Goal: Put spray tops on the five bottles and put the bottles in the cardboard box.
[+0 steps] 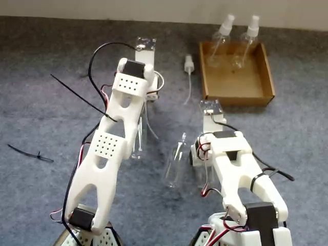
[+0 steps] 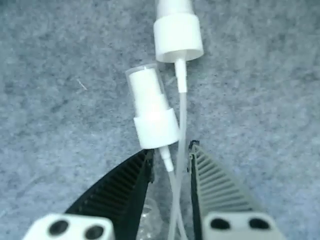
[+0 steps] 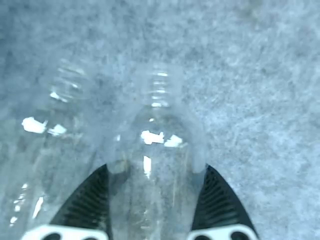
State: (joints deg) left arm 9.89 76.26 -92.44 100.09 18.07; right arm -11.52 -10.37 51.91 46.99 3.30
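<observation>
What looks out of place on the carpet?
A black cable tie lies loose on the grey carpet, far from the cardboard box. It looks like stray litter, not part of the job.

**High view:** the camera is looking steeply down from above the arms' bases, across the grey table [image 1: 41, 102] to the cardboard box [image 1: 237, 87] near its far edge.

**Wrist views:** each camera is looking closely past its own gripper at the table.
- The left gripper [image 2: 170, 152] is framing two spray tops [image 2: 155, 117].
- The right gripper [image 3: 156, 172] is framing a clear bottle [image 3: 156, 140].
- The neighbouring bottle [image 3: 50, 125] is also appearing in the high view [image 1: 177, 161].
</observation>
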